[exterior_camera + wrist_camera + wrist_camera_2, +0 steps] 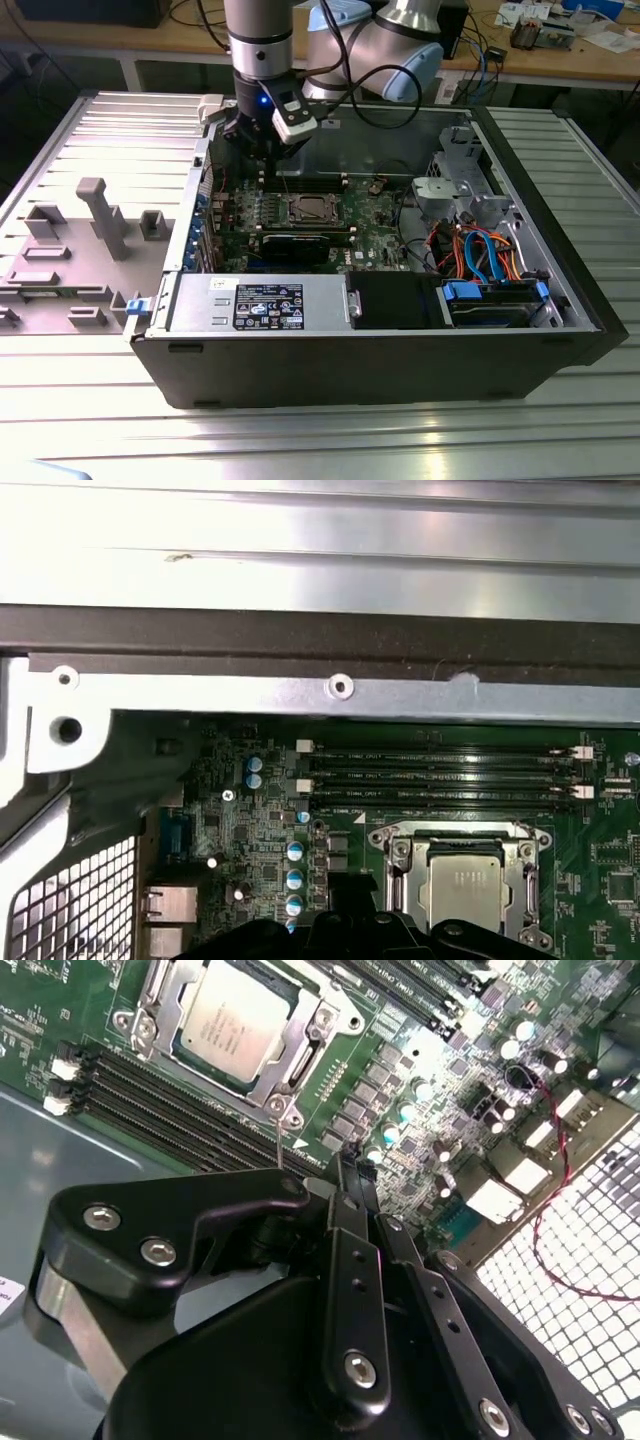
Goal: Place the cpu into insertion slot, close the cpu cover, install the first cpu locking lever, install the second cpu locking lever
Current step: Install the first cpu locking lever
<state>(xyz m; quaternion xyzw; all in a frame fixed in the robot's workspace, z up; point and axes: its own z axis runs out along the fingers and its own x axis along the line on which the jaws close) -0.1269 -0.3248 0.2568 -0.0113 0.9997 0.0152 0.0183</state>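
The cpu [308,210] [235,1015] [465,890] lies flat in the insertion slot [395,848] on the green board, silvery top up. The cpu cover [300,1055] [522,880] lies down around it as a metal frame. A thin locking lever [279,1145] runs from a corner of the socket toward my fingers. My gripper [262,150] [350,1160] [345,892] hangs over the board beside the socket, toward the exterior view's left and rear. It is shut, with nothing visible between its tips.
Long memory slots [440,775] run along the socket's far side. A black expansion card [300,243] lies in front of it, then the power supply [265,305]. Cables and a drive cage [480,250] fill the case's right. A grey fixture [95,215] stands outside, left.
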